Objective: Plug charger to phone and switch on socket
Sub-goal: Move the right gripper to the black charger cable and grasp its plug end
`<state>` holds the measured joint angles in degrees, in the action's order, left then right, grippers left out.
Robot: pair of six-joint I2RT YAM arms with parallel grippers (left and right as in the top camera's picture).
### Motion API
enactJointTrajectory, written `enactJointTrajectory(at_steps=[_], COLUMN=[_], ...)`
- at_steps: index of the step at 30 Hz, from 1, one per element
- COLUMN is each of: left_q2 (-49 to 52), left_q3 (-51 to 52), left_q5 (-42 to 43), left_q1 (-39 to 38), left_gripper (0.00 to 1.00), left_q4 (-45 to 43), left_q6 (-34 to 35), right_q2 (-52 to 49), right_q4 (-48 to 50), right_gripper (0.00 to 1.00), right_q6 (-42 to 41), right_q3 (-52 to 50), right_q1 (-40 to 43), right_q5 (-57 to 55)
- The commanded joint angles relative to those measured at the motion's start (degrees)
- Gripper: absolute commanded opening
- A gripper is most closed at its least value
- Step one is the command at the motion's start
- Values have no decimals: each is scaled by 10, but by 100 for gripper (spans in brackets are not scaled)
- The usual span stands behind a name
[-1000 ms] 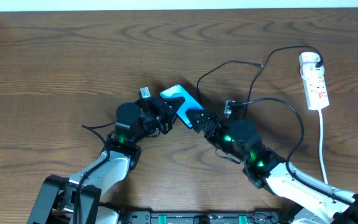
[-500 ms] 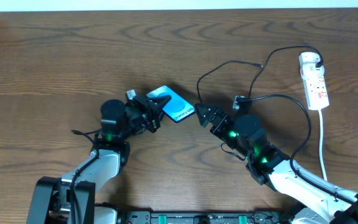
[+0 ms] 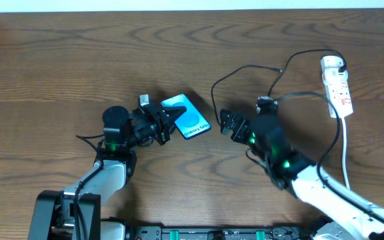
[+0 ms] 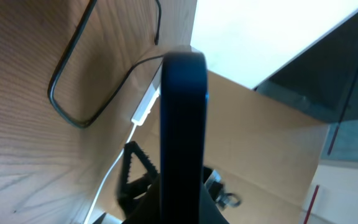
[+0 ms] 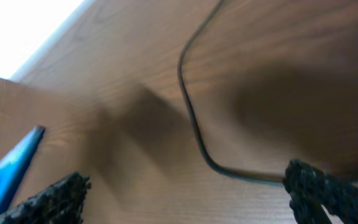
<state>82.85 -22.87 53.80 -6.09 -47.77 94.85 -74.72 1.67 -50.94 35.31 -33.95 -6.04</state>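
From overhead, the phone (image 3: 187,115) sits a little left of the frame's centre with its blue screen facing up. Its long axis runs from upper left to lower right, and the lower right end points towards the right tool (image 3: 224,123). The left tool (image 3: 166,124) is pinching the phone at its lower left edge. The right tool's jaws are spread and hold nothing, with a strip of bare tabletop (image 3: 59,67) between them and the phone. A second ago the phone lay further right, with the right tool up against its lower right end. Since then the left arm has carried it leftward and the right tool has backed off to the right. The charger (image 3: 247,67) loops as a thin black cable from beside the right tool up and across to its white adapter, which is seated in the top of the socket (image 3: 339,92) at the upper right. The socket's white cord (image 3: 347,150) drops down the right side. Part of the cable passes under the right arm. In the left wrist view the phone is seen edge-on as a dark upright bar in the middle, hiding much of the scene behind it. A cable loop lies at the upper left, the socket and its cord show as a white streak beside the bar, and a brown cardboard wall (image 4: 272,155) stands at the right. The right wrist view is blurred. The toothed fingers sit wide apart at the lower corners, the black cable curves between them, and the phone's blue edge slants in at the lower left.
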Motion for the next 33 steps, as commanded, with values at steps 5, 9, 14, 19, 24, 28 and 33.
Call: enactJointTrajectory(at_steps=[5,9,14,19,24,28,33], left_q2=[-5,-5,-5,-5,-5,-5,-5], left_q3=[-16,-16,-16,-16,-16,-16,-16], left_q5=[26,28,28,28,27,27,27], left_q1=[1,1,1,1,1,1,1], left_gripper=[7,7,8,7,7,7,7], left_q4=[-7,-7,-7,-7,-7,-7,-7], left_q6=[-27,-27,-27,-27,-27,-27,-27], right_q2=[12,15,15,-9,-52,-111,-209], right_q4=[-266,-312,-309,-283,-294,-342,-397], right_gripper=[99,99,89,73,64,63,62], right_q6=[0,0,-5,-54,-117,-138,-146], right_q3=[207,266,267,270,296,357,468], right_q1=[59,85,87,92,119,150,175], right_q5=[3,48,37,19,59,64,64])
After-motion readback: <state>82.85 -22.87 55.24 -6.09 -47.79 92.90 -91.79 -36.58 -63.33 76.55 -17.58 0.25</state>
